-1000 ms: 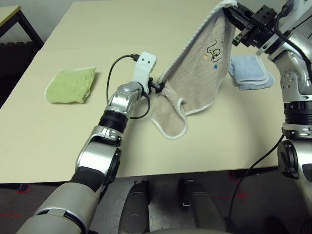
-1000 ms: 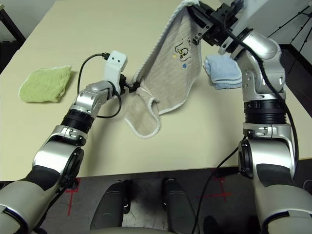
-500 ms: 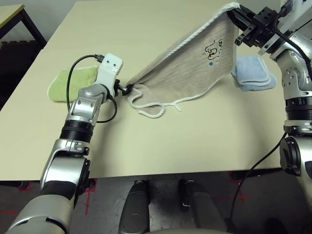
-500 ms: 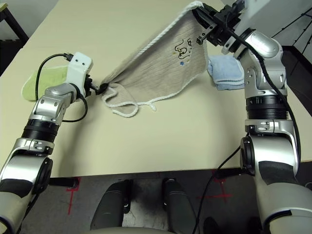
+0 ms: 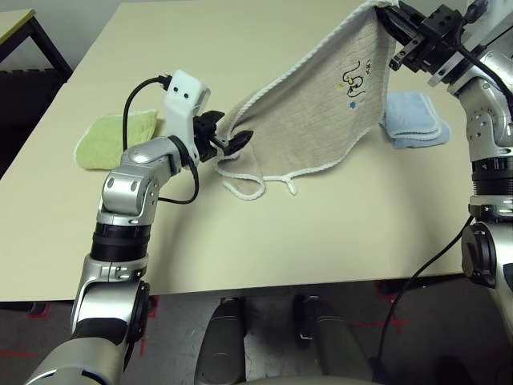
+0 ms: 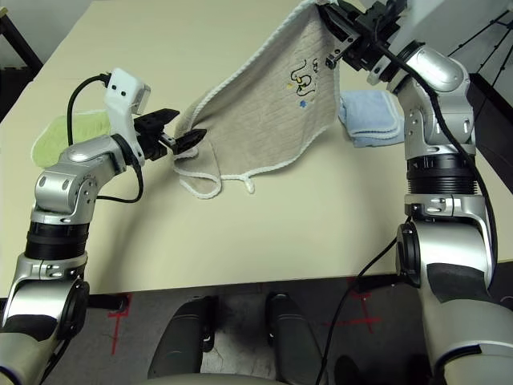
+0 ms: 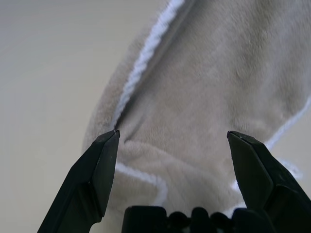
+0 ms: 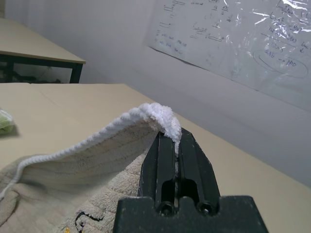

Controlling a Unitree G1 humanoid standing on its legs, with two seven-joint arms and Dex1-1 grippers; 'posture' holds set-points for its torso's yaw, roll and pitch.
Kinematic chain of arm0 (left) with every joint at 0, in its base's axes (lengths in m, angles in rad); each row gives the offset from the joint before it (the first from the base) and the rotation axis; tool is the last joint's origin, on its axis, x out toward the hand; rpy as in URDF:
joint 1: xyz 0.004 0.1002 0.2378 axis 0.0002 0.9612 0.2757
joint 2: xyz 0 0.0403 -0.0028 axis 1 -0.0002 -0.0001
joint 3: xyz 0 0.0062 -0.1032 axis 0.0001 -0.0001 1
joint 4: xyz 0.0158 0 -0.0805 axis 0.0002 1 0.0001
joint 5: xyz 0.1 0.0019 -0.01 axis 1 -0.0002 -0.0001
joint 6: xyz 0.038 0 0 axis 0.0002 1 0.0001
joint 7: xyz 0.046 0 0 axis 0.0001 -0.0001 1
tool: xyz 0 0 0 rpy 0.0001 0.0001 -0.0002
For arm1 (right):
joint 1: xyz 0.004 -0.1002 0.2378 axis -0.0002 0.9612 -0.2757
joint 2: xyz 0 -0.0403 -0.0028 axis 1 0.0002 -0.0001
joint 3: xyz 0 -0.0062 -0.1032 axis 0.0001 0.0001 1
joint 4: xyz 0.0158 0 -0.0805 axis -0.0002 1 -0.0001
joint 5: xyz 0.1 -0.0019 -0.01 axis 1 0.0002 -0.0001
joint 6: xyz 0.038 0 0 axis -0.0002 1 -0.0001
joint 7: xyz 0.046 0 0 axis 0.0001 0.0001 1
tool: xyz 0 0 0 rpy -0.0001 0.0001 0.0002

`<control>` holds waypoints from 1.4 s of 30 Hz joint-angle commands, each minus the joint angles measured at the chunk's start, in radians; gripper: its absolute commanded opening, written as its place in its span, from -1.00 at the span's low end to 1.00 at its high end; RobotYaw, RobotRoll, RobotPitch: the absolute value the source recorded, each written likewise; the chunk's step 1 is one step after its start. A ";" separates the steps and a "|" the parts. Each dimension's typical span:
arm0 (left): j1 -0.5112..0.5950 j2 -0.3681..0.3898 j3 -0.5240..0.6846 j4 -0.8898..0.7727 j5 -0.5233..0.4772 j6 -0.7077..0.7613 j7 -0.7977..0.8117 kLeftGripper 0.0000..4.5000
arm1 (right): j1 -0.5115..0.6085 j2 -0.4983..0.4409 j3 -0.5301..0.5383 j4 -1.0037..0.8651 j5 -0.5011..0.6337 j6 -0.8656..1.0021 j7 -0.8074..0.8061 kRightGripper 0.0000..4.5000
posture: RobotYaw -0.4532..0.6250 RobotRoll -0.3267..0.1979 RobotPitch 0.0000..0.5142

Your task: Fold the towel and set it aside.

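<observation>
Towel: the beige towel (image 5: 321, 112) with white trim hangs in the air over the middle of the bench, stretched on a slant from its raised far-right corner down to its lower left end.
Towel corner: the top corner is pinched high above the bench's far right side; the white edge cord (image 8: 160, 114) curls over the tips of the fingers there.
Towel lower edge: the bottom hem sags, and a loop of white trim (image 5: 248, 188) rests on the bench surface just below the left arm's fingers.
Logo: a dark embroidered mark with a blue dot (image 6: 303, 80) faces the robot, on the upper half of the cloth.
Right end effector: the right end effector (image 6: 341, 32) is clenched on the towel's top corner and carries its weight.
Left end effector: the left end effector (image 6: 180, 128) is released, fingers spread wide, tips right at the towel's bunched lower left end; in its wrist view the cloth lies in front of and between the two fingers (image 7: 97, 170) without being clamped.
Blue towel: a folded light blue towel (image 5: 417, 120) lies on the bench beyond the hanging cloth, on the right.
Green towel: a folded light green towel (image 5: 112, 140) lies on the bench at the left, behind the left arm.
Bench: the pale bench (image 5: 337, 233) carries it all.
</observation>
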 commanded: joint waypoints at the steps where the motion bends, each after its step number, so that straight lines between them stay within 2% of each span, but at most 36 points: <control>1: 0.031 0.042 -0.056 -0.008 0.072 -0.098 -0.011 1.00 | 0.003 -0.007 -0.009 0.013 -0.003 -0.007 0.004 -0.99 | 0.15 0.25 -0.29; 8: 0.060 0.093 -0.155 0.085 0.248 -0.303 0.010 1.00 | 0.002 -0.005 -0.010 0.015 -0.003 -0.004 0.000 -0.99 | 0.14 0.25 -0.29; 20: 0.044 0.054 -0.223 0.267 0.394 -0.521 0.036 1.00 | 0.020 -0.009 -0.012 -0.014 -0.002 0.010 -0.010 -0.99 | 0.10 0.25 -0.29; 29: 0.014 0.020 -0.218 0.340 0.446 -0.572 0.059 1.00 | 0.028 -0.013 -0.013 -0.025 -0.001 0.016 -0.016 -0.99 | 0.09 0.25 -0.30; 33: 0.004 0.013 -0.204 0.347 0.447 -0.563 0.065 0.57 | 0.031 -0.015 -0.013 -0.024 -0.002 0.014 -0.019 -1.00 | 0.09 0.25 -0.31; 41: 0.019 0.040 -0.194 0.330 0.465 -0.565 0.061 -0.88 | 0.026 -0.016 -0.012 -0.010 -0.005 0.007 -0.020 -1.00 | 0.10 0.25 -0.32; 42: 0.021 0.043 -0.194 0.331 0.468 -0.568 0.060 -0.99 | 0.025 -0.016 -0.012 -0.009 -0.005 0.006 -0.020 -1.00 | 0.10 0.25 -0.32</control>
